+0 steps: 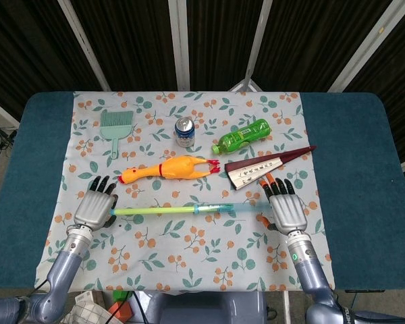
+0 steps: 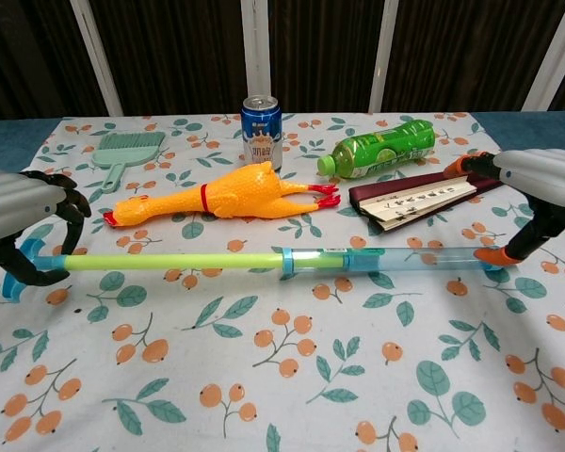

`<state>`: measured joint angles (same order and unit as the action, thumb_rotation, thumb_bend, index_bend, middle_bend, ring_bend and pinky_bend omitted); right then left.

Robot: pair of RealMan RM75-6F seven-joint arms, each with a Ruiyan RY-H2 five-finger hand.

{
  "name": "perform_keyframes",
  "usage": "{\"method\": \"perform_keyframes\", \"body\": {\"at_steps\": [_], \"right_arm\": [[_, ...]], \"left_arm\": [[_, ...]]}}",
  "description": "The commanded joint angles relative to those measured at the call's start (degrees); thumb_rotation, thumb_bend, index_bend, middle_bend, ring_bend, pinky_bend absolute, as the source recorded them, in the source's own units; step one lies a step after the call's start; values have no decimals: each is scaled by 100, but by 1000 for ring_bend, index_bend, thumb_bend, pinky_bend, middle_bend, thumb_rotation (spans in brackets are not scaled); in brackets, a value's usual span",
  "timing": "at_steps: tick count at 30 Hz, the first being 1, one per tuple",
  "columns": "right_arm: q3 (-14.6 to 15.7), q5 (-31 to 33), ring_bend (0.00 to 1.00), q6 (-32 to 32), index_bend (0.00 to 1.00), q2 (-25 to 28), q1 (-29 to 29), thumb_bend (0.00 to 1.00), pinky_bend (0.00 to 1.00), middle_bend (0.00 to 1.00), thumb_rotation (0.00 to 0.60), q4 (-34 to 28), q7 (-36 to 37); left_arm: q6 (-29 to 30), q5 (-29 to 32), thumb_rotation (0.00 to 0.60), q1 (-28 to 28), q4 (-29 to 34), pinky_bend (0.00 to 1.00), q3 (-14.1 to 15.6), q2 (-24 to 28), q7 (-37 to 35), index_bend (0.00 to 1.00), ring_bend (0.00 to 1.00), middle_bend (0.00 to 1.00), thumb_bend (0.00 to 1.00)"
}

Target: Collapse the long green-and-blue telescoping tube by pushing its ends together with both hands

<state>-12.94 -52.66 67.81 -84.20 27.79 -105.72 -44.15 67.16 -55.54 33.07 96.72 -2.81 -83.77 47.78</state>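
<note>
Nearest the camera, low in the frame, the tube lies across the flowered cloth on the desk, running left to right between the two hands; its thin green rod reaches to the left and slides into the wider blue sleeve on the right, so most of its length is not yet taken up. The left hand sits at the lower left, its dark fingers curled over the blue cap on the green end, which gives a firm stop to push against. The right hand sits at the lower right over the far end of the blue sleeve, its orange-tipped fingers still open and spread, not yet closed around the cap there; in the chest view one tip touches the tube's end. With a hand at each end and the tube flat on the cloth, moving the right hand in to grasp the tube's far end looks like the step in hand. Just beyond the tube lie a rubber chicken at centre and a folded fan to the right, very near the right hand's fingertips. Farther back stand a can, a green bottle on its side and a small brush at the upper left.
</note>
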Motion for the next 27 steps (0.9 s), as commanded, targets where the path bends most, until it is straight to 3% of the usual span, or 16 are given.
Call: {"method": "perform_keyframes", "body": {"at_steps": [1,14,27], "right_arm": [[-29,198,0,38,174,-90,115,341,0,0,600,111,-93],[168,438,0,149,362,-249,232,340,0,89,600,566,87],[242,462,0,106,367,-529,378,340,0,101,600,1010,272]], "left_arm": [[1,8,600,13,37,19,-1,28,2,605,0,171,577],[29,57,600,30,90,19,53,161,-6,607,0,171,576],[-32,105,600,107,174,19,107,261,64,607,0,171,577]]}}
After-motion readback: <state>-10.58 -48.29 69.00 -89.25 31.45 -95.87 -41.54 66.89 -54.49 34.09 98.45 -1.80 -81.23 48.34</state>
